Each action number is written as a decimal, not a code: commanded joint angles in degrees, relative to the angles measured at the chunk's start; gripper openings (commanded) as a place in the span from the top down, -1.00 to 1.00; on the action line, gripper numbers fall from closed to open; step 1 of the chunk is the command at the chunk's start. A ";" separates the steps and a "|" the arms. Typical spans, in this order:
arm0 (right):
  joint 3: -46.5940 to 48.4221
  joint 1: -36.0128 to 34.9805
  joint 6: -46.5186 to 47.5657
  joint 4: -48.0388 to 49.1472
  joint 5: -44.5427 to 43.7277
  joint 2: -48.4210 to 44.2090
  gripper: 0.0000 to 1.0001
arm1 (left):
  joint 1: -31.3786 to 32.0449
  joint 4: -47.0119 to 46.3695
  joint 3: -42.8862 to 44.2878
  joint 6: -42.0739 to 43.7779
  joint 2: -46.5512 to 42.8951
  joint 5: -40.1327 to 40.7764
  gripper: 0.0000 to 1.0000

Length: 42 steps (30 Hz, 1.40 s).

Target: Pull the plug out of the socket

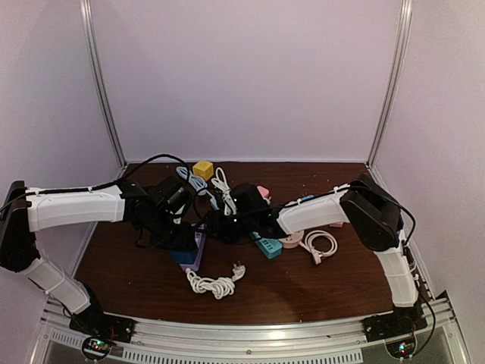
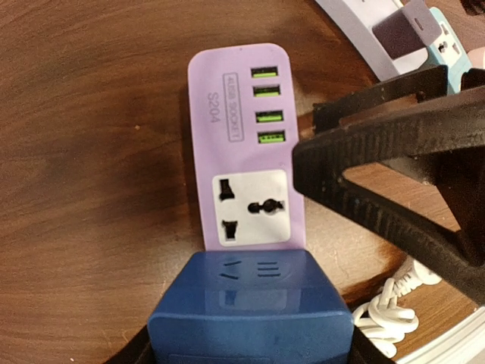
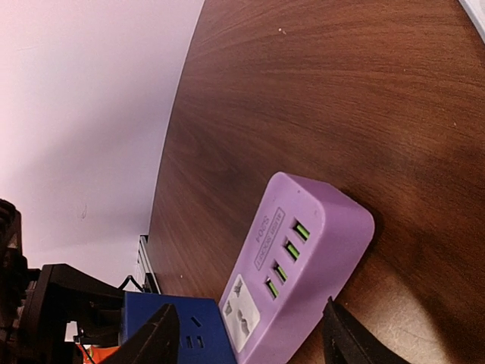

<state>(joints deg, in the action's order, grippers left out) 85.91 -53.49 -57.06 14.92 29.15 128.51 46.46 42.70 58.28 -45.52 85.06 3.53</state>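
Note:
A purple power strip [image 2: 242,136] with green USB ports and one white socket lies flat on the brown table. A blue plug block [image 2: 250,307] sits on its near end. My left gripper [image 2: 250,345] is shut on the blue block, one finger on each side. In the top view the block [image 1: 182,256] and strip [image 1: 199,246] lie at centre left. My right gripper [image 3: 250,341] is open, its fingers either side of the strip [image 3: 303,250], with the blue block [image 3: 170,330] close by the left finger. Its black finger [image 2: 379,174] lies by the strip's right edge.
A coiled white cable [image 1: 216,284] lies in front of the strip. A teal power strip [image 1: 267,246], a pink piece [image 1: 292,241] and another white cable [image 1: 322,244] lie to the right. A yellow cube [image 1: 202,169] and more cables [image 1: 221,184] sit at the back.

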 commanded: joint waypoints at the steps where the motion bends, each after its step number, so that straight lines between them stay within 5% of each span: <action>1: 0.27 0.15 -0.69 1.49 0.82 1.85 -0.30 | 0.30 -1.83 1.43 -0.71 -2.44 1.10 0.43; 12: 0.05 0.40 -4.12 8.51 3.71 5.14 -0.22 | 0.30 -3.82 1.78 -1.27 -3.67 0.10 0.43; 21: -1.30 0.59 -6.79 13.66 4.49 5.18 0.41 | 0.16 -4.75 1.91 -2.00 -3.86 -0.79 0.44; 30: -1.25 0.58 -2.67 7.16 -0.70 4.00 0.97 | -0.49 -4.11 4.38 -3.69 -4.83 -3.08 0.47; 42: -3.37 1.23 -5.77 8.34 -3.44 3.30 1.00 | -0.45 -5.00 4.87 -0.95 -11.72 -3.12 0.49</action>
<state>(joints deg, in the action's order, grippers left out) 85.47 -52.88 -65.89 26.72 30.20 131.37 45.69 43.70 60.45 -48.71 80.38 3.03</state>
